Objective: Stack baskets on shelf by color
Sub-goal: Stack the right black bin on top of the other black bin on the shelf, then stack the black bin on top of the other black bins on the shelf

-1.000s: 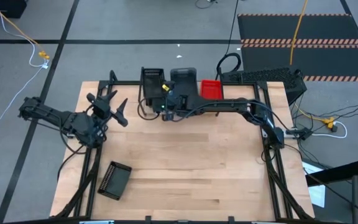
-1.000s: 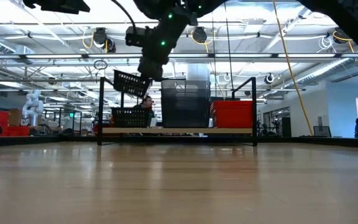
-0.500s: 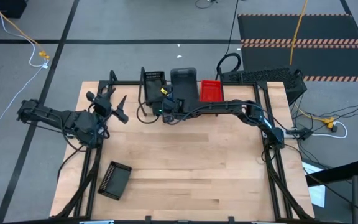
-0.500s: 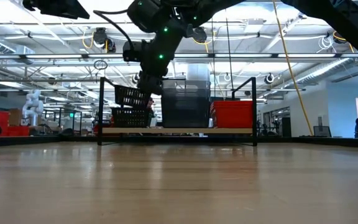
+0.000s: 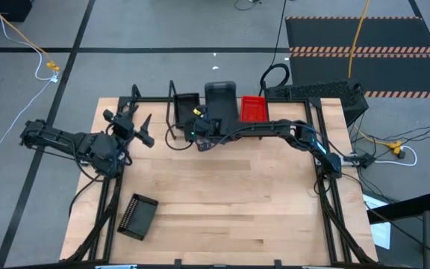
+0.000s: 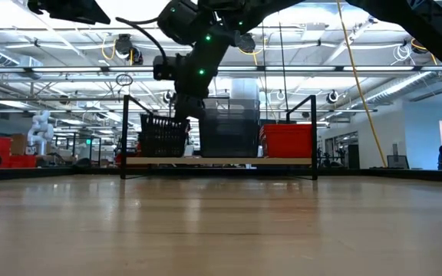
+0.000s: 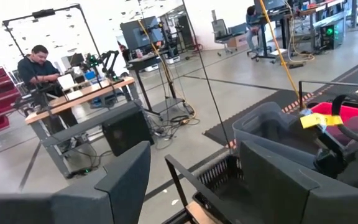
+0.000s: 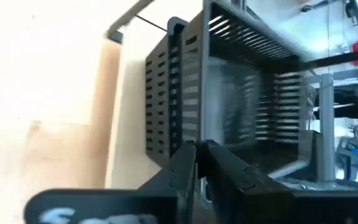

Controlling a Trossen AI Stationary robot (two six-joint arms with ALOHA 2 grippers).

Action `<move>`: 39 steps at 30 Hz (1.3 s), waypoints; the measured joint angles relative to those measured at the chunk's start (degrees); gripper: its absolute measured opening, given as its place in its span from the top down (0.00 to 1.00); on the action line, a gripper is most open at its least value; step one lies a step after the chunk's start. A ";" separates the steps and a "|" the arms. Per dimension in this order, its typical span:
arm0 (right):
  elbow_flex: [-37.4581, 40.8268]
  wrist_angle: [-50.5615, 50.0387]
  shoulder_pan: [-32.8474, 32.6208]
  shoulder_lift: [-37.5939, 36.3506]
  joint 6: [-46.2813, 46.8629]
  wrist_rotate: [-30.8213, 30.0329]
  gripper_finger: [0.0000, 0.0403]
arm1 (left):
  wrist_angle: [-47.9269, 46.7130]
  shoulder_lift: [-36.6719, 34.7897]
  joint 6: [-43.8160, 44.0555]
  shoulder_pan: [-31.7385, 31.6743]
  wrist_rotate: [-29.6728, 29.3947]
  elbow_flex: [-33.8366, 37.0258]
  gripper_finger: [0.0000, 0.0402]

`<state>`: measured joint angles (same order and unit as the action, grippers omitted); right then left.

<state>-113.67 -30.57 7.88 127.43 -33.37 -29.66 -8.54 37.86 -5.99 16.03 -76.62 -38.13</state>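
Observation:
A black basket [image 5: 186,109] sits at the left end of the shelf [image 6: 221,161], nested on another black basket [image 6: 162,142]. My right gripper [image 5: 198,125] is shut on it at its near side. Grey baskets [image 5: 220,99] stand stacked mid-shelf, and a red basket [image 5: 254,107] rests at the right end. One more black basket [image 5: 138,217] stands upright on the table's near left. My left gripper [image 5: 137,125] hovers open over the table's left side and touches nothing. My right gripper pinches the top black basket's near wall [image 8: 197,147] by its upper edge, close to the right corner. One finger [image 8: 182,163] stands outside the wall and the other [image 8: 225,167] inside. It comes slanting down from the near side. The basket sits about level in the lower black basket.
Thin black upright frames [image 6: 123,134] [image 6: 314,134] close the shelf's ends. The wide middle of the wooden tabletop [image 5: 230,194] is bare. Cables and a black box [image 5: 316,93] lie past the far right corner. A person [image 7: 42,65] stands at a bench beyond the table.
My right gripper has come down toward the shelf's left end, staying shut. The black basket it carries, tilted in the air above the shelf before, has dropped and levelled into the black basket below.

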 joint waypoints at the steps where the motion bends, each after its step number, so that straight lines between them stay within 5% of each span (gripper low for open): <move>1: 0.00 -0.04 -0.02 0.01 0.13 0.49 0.93 | 0.00 -0.01 0.09 0.00 -0.01 0.00 0.38; 25: 0.00 1.60 -0.51 -1.29 3.14 1.80 0.70 | -2.24 -0.01 0.77 0.00 -0.02 0.00 0.38; 34: 1.77 -4.57 -0.79 -9.91 12.87 37.32 0.70 | -5.05 -0.03 5.82 0.28 2.27 0.02 0.38; 37: 7.84 2.56 -1.21 -13.21 11.08 47.67 0.71 | -5.02 -0.03 9.39 1.12 6.54 0.02 0.38; 39: 13.24 11.71 -2.23 -14.41 11.65 49.29 0.71 | -5.03 -0.03 12.37 1.99 9.69 0.02 0.38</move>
<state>-100.42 -18.85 5.65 113.02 -21.71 19.63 -13.56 37.83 6.37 18.02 -66.93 -38.11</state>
